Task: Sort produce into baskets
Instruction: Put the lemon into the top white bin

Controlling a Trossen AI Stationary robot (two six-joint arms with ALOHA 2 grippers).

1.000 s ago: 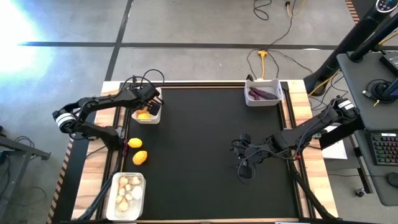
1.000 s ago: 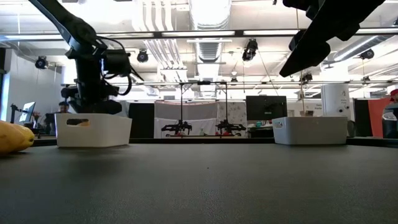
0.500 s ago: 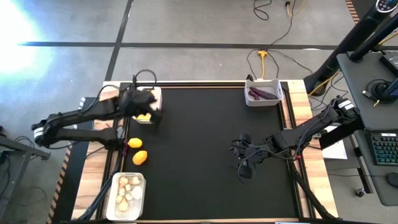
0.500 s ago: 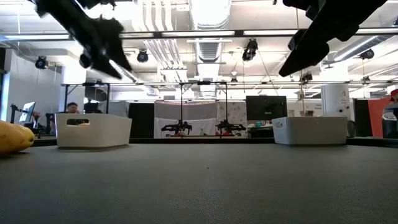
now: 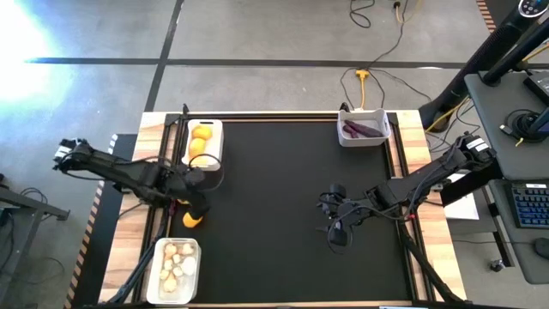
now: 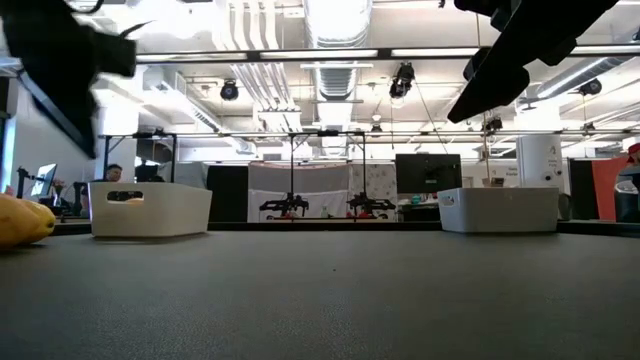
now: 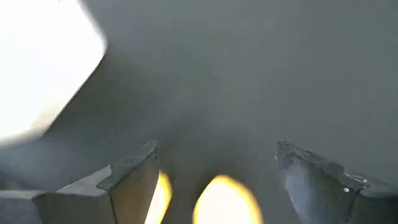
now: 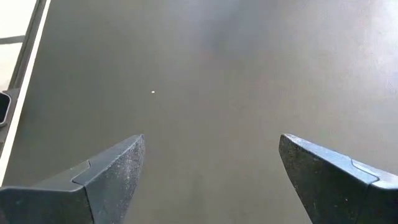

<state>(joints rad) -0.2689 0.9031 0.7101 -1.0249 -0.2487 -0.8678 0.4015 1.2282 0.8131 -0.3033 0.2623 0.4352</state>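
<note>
Your top-left bin [image 5: 203,144] held three lemons [image 5: 200,140]. The top-right bin [image 5: 364,127] held purple pieces [image 5: 362,130], and the bottom-left bin [image 5: 176,270] held beige lumps [image 5: 177,263]. Your left gripper [image 5: 194,190] hung wide open and empty over loose lemons [image 5: 192,219] at the mat's left edge. Your right gripper [image 5: 338,233] waited open and empty over the bare middle of the mat [image 5: 274,189].

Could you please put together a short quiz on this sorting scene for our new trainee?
1. True or false: the left gripper is shut on a lemon.
2. What fills the far-right basket? A lemons, B purple pieces, C beige pieces.
3. How many lemons lie in the far-left basket?

Key: 1 false, it is open above the loose lemons on the mat; 2 B; 3 three.
</note>
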